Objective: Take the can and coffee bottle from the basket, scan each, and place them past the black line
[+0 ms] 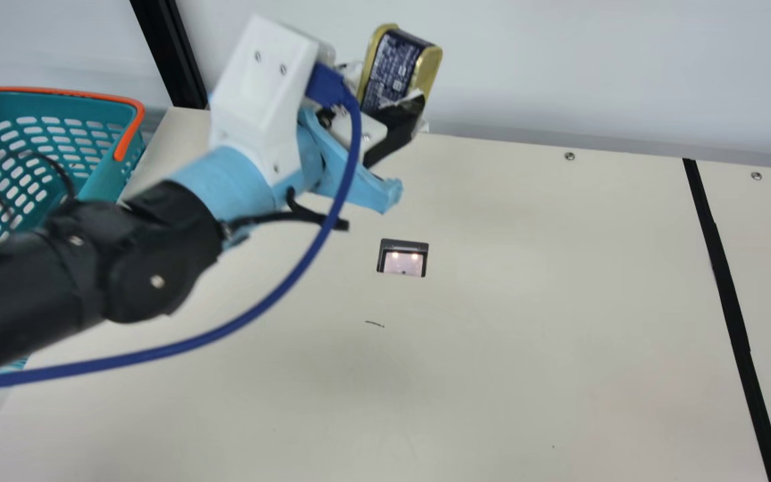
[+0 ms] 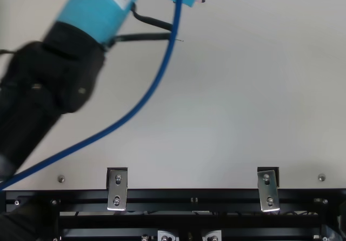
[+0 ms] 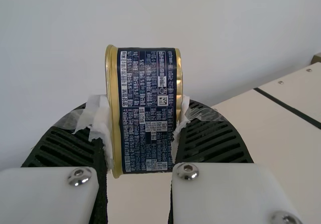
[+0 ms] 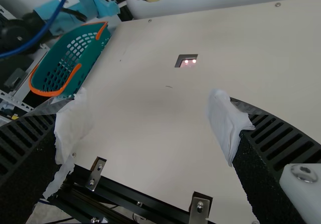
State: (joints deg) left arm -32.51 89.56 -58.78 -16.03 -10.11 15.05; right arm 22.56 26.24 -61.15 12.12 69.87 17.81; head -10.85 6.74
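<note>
High above the table's far edge, my left gripper is shut on the can, a dark blue one with gold rims. In the left wrist view the can stands between the two taped pads of my left gripper. The scanner window, with its lights on, lies in the table below and nearer than the can. My right gripper is open, with nothing between its fingers. The black line runs along the table's right part. At the far left is the teal basket; I cannot make out a coffee bottle.
A blue cable hangs in a curve from my left arm across the table. A pale wall stands behind the far edge. Metal brackets and a black frame line the near edge.
</note>
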